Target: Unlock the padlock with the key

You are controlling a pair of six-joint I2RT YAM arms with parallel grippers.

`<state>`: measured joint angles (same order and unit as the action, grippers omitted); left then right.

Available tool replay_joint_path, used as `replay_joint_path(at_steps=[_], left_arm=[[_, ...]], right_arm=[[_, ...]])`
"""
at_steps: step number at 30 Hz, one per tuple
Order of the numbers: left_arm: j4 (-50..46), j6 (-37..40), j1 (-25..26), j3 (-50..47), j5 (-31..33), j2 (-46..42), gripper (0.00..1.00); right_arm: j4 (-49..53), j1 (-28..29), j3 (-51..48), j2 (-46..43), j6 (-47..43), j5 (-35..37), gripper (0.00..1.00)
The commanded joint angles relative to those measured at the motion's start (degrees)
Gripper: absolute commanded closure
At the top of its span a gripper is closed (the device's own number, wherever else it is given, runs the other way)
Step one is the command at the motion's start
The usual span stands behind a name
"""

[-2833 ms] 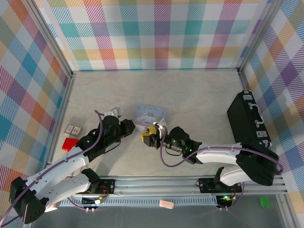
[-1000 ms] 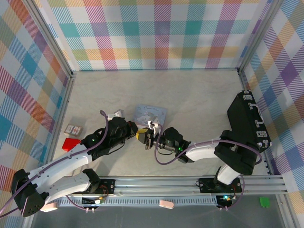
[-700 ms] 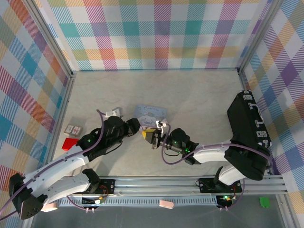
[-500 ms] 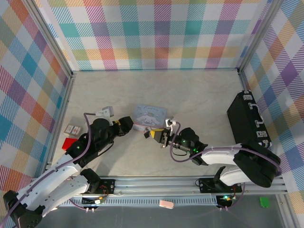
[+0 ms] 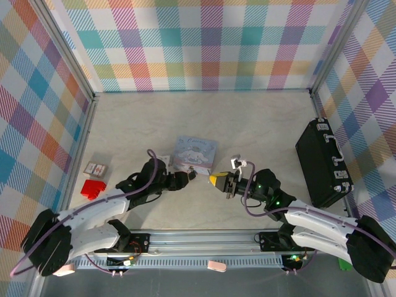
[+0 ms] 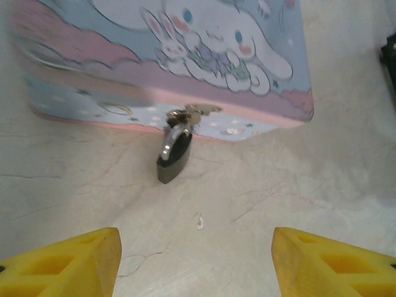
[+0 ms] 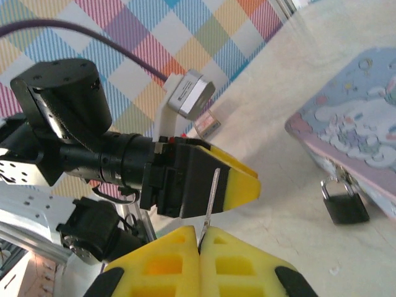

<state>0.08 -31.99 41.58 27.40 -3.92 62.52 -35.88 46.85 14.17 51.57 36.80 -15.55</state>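
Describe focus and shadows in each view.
Left wrist view: padlock fairly crisp, left gripper tips blurred at the bottom edge. Right wrist view: key sharp in the shut right gripper, tin slightly softer. Top external view: even light, no glare.

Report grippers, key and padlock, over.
Left gripper open, facing the padlock. Right gripper shut on the key, apart from padlock. Padlock at front edge of the tin, bare table between.

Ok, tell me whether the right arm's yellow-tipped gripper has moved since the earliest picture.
Yes. The right gripper has shifted right, from the near edge of the pastel blue-lilac rectangular tin to past its right corner.
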Motion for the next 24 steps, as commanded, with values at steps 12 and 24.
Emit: replay_joint_path(at_steps=[12,24], left_arm=[[16.62,0.53,5.28,4.38,13.27,24.33,0.47],[16.28,1.85,5.43,13.06,12.89,36.08,0.69]], right_arm=[[6.12,-0.27,-3.35,-6.93,-1.96,-0.93,1.00],[7.15,-0.27,-4.54,-7.50,-3.42,-0.23,1.00]])
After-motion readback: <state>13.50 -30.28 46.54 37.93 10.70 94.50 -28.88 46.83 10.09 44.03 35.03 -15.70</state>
